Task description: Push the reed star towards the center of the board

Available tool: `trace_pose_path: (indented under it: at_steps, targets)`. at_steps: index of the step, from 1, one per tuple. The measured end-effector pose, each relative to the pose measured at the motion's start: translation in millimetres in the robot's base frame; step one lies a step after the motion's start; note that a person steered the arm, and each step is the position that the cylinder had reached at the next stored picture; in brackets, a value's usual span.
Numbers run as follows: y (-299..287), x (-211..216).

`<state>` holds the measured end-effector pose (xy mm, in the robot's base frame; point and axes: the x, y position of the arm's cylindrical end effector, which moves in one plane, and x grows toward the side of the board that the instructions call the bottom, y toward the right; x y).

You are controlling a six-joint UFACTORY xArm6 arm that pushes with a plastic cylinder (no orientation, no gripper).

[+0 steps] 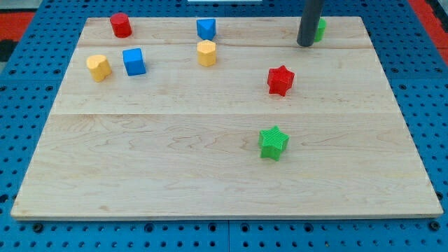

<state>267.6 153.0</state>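
Note:
The red star (280,80) lies on the wooden board (175,154), right of the middle and in the upper half. My tip (304,44) is near the view's top right, above and slightly right of the red star, with a clear gap between them. A green block (320,29) sits just behind the rod, partly hidden by it.
A green star (274,142) lies below the red star. A yellow hexagonal block (206,52) and a blue block (206,29) sit at top centre. A red cylinder (120,24), a blue cube (134,61) and a yellow block (99,67) are at the top left.

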Motion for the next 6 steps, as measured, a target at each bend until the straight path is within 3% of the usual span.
trace_pose_path:
  at_steps: [3, 4, 5, 6]
  targets:
    - [-16, 71]
    - [-46, 94]
    - [-112, 115]
    - [-99, 142]
